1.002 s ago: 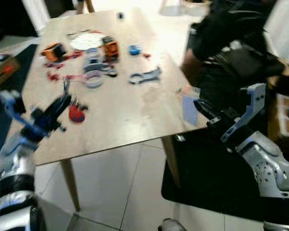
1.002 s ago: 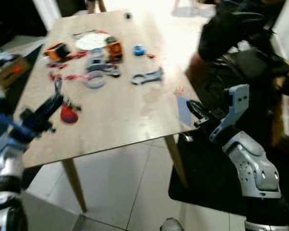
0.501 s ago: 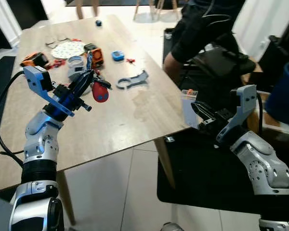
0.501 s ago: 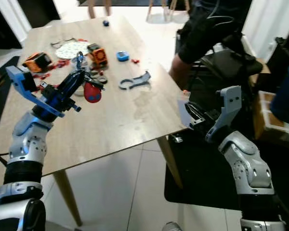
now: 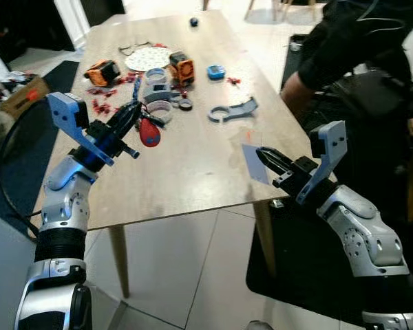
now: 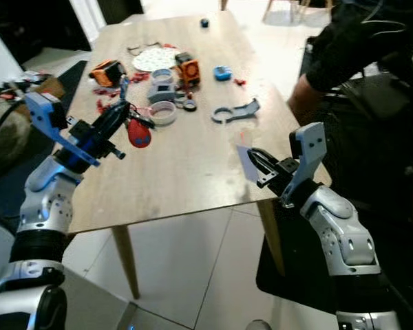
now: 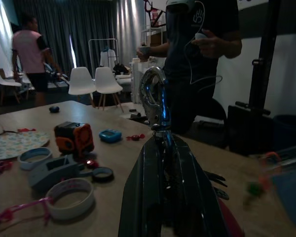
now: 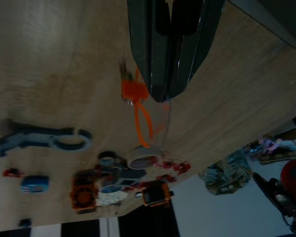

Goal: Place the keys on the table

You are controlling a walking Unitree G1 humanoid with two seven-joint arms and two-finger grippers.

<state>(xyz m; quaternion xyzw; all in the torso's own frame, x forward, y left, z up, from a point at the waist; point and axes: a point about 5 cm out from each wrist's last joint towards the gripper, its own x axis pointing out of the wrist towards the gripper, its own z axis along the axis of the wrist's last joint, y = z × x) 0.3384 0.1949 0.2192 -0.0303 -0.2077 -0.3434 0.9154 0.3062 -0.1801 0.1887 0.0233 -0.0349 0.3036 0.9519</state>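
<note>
The keys hang from my left gripper (image 5: 132, 113), which is shut on them: a silver carabiner (image 7: 153, 101) sticks up past the fingertips and a red fob (image 5: 149, 133) dangles just beside them, well above the wooden table (image 5: 193, 175). The fob does not touch the wood. This gripper is over the table's left half, close to a white tape roll (image 5: 160, 110). My right gripper (image 5: 263, 158) is at the table's near right corner, shut on a pale clear plastic sleeve (image 5: 251, 165) with an orange tag (image 8: 133, 90).
Clutter covers the far half of the table: orange boxes (image 5: 181, 67), tape rolls, a grey wrench-shaped part (image 5: 234, 110), a small blue object (image 5: 215, 71), a patterned plate (image 5: 146, 58). A person in black (image 5: 358, 48) stands at the right edge. Bare wood lies near the front edge.
The camera has shifted. My left gripper, still shut on the keys, has come up from near the table's front edge toward the tape rolls. My right gripper has reached over the near right corner.
</note>
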